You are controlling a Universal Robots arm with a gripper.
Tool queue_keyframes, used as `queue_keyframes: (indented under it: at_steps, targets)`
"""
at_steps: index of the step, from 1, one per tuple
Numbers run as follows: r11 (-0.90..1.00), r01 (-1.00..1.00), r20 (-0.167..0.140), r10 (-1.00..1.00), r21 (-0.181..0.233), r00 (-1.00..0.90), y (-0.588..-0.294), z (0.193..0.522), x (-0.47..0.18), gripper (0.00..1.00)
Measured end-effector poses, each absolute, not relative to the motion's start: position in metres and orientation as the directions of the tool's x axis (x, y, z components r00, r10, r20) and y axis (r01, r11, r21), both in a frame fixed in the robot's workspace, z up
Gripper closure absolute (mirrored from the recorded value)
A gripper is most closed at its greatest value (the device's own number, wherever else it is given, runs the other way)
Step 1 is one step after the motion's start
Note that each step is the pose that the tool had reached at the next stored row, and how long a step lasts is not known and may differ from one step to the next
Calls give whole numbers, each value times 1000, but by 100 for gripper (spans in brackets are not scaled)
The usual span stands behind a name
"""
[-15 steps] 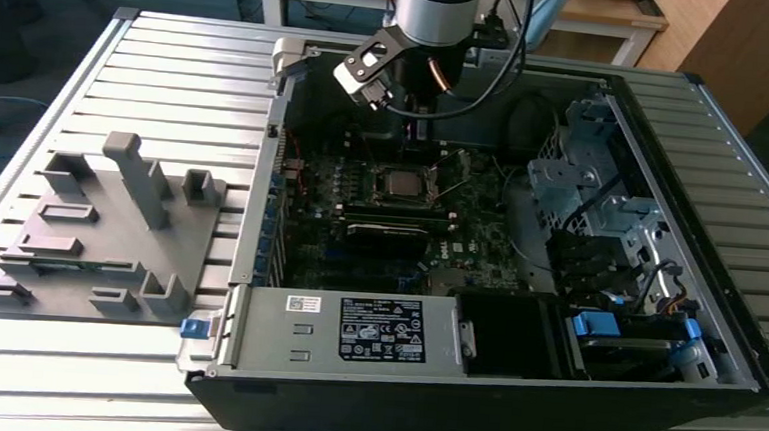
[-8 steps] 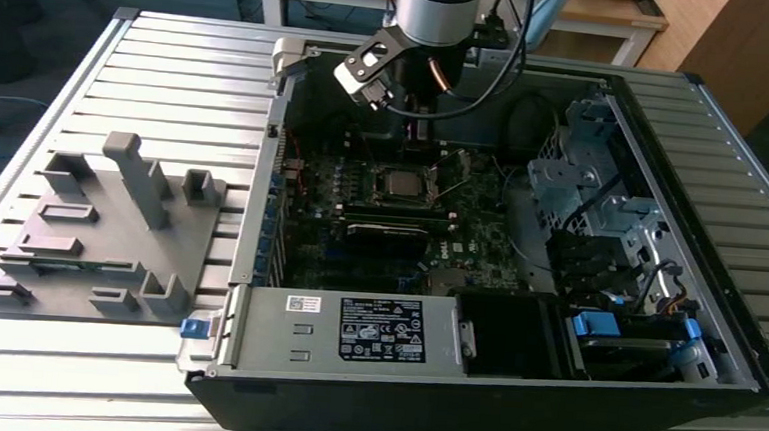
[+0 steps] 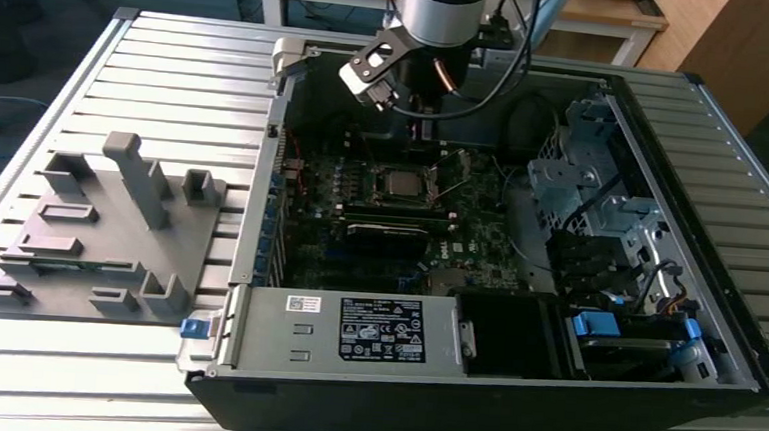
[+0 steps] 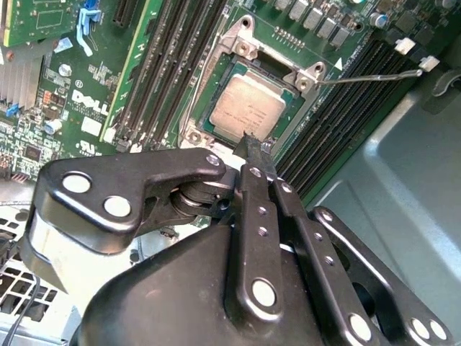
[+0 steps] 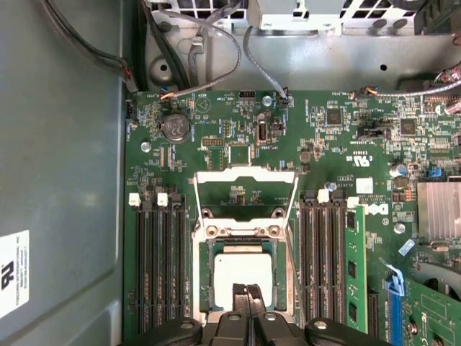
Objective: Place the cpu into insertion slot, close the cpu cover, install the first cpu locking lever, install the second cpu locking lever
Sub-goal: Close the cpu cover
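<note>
The cpu lies flat in the insertion slot, its silvery top showing; it also appears in the second wrist view and as a small square on the board in the exterior view. The cpu cover is swung open, and green board shows through its window. A thin metal locking lever sticks out sideways from the socket. My gripper is shut with nothing between its fingers. Its tips hover just above the chip's near edge.
Long black memory slots flank the socket on both sides, and one holds a green module. Loose cables hang over the board's edge near the case wall. A grey fixture sits on the slatted table beside the case.
</note>
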State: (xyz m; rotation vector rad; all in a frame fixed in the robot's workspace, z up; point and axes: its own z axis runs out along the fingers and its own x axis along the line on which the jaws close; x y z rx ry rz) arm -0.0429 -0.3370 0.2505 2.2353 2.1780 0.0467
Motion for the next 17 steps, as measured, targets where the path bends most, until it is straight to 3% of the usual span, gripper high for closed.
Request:
queue_keyframes:
  at_steps: [17]
  targets:
    - [-26, 999, 7, 1000, 35, 26, -337, 268, -25, 90]
